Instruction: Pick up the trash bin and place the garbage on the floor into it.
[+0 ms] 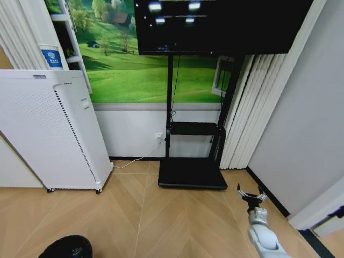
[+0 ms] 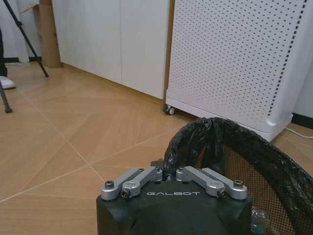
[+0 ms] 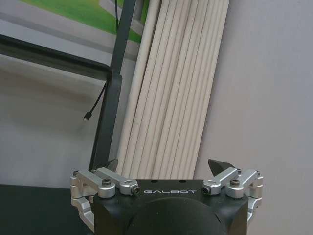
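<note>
Wood floor (image 1: 161, 215) runs to a wall bearing a green landscape mural (image 1: 134, 70); a white perforated appliance (image 1: 51, 131) stands at left and a black screen stand (image 1: 192, 172) at centre. My left gripper (image 2: 168, 175) has its fingers pressed together on the rim of the bin (image 2: 244, 156), pinching the black liner there; the bin shows at the head view's lower left edge (image 1: 67, 248), with the appliance (image 2: 239, 58) just behind it. My right gripper (image 1: 251, 196) hangs low at right, fingers spread and empty, facing white blinds (image 3: 176, 83).
</note>
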`<state>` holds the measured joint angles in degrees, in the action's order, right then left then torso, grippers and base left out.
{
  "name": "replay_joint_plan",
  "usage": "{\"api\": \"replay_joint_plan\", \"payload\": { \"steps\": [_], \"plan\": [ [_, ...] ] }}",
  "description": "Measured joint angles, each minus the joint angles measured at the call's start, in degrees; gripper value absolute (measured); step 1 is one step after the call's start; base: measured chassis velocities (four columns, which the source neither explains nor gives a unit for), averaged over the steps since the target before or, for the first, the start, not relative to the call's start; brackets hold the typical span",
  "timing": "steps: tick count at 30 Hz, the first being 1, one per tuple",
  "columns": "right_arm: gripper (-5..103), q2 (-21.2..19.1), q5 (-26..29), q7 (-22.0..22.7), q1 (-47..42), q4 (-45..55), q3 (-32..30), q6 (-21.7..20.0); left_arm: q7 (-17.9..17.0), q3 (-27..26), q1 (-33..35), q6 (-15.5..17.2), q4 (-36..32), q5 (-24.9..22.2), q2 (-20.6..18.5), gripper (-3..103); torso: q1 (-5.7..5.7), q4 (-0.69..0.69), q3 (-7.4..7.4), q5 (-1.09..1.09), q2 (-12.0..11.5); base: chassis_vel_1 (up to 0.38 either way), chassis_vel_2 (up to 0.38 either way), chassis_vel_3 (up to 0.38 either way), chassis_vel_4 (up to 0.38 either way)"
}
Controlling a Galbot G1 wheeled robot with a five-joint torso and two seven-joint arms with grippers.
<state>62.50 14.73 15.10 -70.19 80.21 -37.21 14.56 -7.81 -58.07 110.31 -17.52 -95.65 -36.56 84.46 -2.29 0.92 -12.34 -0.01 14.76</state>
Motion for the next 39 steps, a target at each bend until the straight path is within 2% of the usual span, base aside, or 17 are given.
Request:
{"api": "replay_joint_plan", "payload": {
  "steps": [8, 10, 14, 29, 31, 32, 33, 36, 39],
  "plan": [
    [100, -1.0, 0.9, 0.0, 0.7, -1.0, 0.3, 0.3, -0.2, -1.5, -1.1, 0.0, 2.0, 0.4, -0.7, 6, 0.0, -0.01, 0.0, 0.02, 0.0, 0.0, 0.0, 0.0, 0.0],
    [100, -0.9, 1.0, -0.1, -0.3, -1.1, 0.1, 0.9, 1.8, -1.8, -2.6, -0.3, 5.0, 0.7, -2.2, 6, 0.0, 0.0, 0.0, 0.05, 0.0, 0.0, 0.0, 0.0, 0.0],
    [100, -0.9, 1.0, -0.1, -1.1, -1.4, -0.5, 1.3, 3.3, -2.0, -4.4, -1.1, 8.3, 1.9, -3.4, 6, 0.0, 0.01, 0.0, -0.01, 0.0, 0.0, 0.0, 0.0, 0.0],
    [100, -0.7, 1.0, -0.1, -0.8, -3.0, -1.0, 1.9, 2.7, -2.1, -4.5, -1.5, 10.3, 3.0, -3.6, 4, 0.0, 0.0, 0.0, 0.04, 0.0, 0.0, 0.0, 0.0, 0.0],
    [100, -0.6, 0.9, -0.1, -1.1, -3.1, -1.1, 2.0, 2.8, -2.0, -4.6, -0.7, 10.7, 3.3, -3.5, 14, 0.0, -0.02, -0.01, 0.0, 0.0, 0.0, 0.0, 0.0, 0.0],
    [100, -0.6, 0.9, -0.1, -1.1, -3.1, -1.1, 2.0, 2.8, -2.0, -4.6, -0.7, 10.7, 3.3, -3.5, 14, 0.0, -0.02, -0.01, 0.0, 0.0, 0.0, 0.0, 0.0, 0.0],
    [100, -0.6, 0.9, -0.1, -1.2, -3.1, -1.1, 2.1, 3.0, -2.0, -4.8, -0.6, 10.9, 3.5, -3.5, 20, 0.0, -0.02, 0.0, -0.06, 0.0, 0.0, 0.0, 0.0, 0.0],
    [100, -0.5, 0.8, -0.1, -1.6, -3.3, -1.3, 2.3, 2.9, -2.0, -5.0, -0.5, 11.2, 3.8, -3.5, 30, 0.0, 0.0, -0.01, 0.03, 0.0, 0.0, 0.0, 0.0, 0.0],
    [100, -0.5, 0.7, -0.1, -1.7, -3.5, -1.4, 2.5, 2.7, -1.8, -5.3, -0.5, 11.5, 4.1, -3.4, 41, 0.0, 0.0, 0.0, -0.02, 0.0, 0.0, 0.0, 0.0, 0.0]
  ]
}}
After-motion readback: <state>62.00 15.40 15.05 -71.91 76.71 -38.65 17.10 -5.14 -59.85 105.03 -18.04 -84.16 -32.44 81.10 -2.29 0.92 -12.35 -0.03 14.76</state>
